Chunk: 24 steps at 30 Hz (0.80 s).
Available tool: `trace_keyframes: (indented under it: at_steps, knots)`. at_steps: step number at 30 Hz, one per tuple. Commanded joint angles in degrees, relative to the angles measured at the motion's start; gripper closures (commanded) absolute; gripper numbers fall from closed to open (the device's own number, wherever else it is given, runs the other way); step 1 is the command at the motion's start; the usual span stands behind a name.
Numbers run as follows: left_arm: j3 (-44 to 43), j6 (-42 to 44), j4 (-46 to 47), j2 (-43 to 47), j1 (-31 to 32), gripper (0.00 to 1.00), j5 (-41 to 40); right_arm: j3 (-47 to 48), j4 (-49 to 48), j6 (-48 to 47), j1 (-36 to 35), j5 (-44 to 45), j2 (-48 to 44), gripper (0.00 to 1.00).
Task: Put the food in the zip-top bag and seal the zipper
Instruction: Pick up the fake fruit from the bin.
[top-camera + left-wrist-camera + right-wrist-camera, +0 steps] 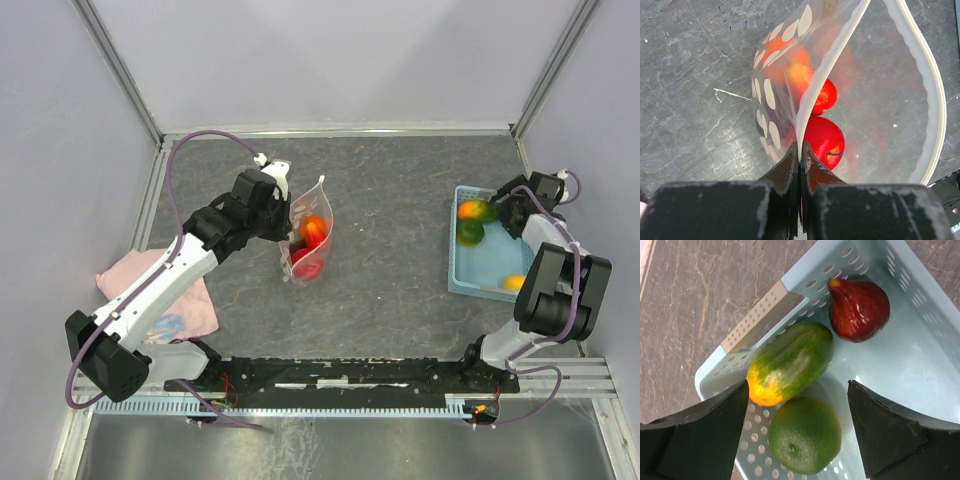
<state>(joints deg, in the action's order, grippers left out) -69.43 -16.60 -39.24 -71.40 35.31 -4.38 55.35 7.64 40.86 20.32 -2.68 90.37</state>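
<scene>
The clear zip-top bag [312, 232] stands open mid-table with red and orange fruits [822, 137] inside. My left gripper [800, 146] is shut on the bag's whitish zipper strip [832, 60] and holds the mouth open; it also shows in the top view [282, 180]. My right gripper [797, 387] is open above the light-blue basket [765, 307], its fingers either side of a round green fruit [805, 435]. A green-and-yellow mango [790, 362] and a dark maroon fruit [858, 310] lie beside it. A yellow fruit [514, 283] sits at the basket's near end.
A pink cloth [160, 295] lies at the left under my left arm. The basket [462, 270] stands at the right edge near the enclosure wall. Grey stone-patterned table [400, 190] lies between bag and basket.
</scene>
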Motion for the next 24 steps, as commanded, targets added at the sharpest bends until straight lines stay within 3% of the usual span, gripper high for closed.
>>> trace_keyframes:
  at_steps: [1, 17, 24]
  knots:
    - [-0.53, 0.15, 1.89, 0.25, -0.55, 0.97, 0.37, -0.22, -7.36, 2.86, 0.45, -1.85, 3.21, 0.12]
    - [-0.44, 0.16, 1.89, -0.11, -0.94, 0.97, 0.31, -1.37, -16.41, 6.48, 0.56, -12.32, 15.7, 0.12]
    - [-0.44, 0.16, 1.89, -0.26, -1.05, 0.97, 0.68, -2.66, -15.78, 5.09, 0.6, -12.64, 13.6, 0.23]
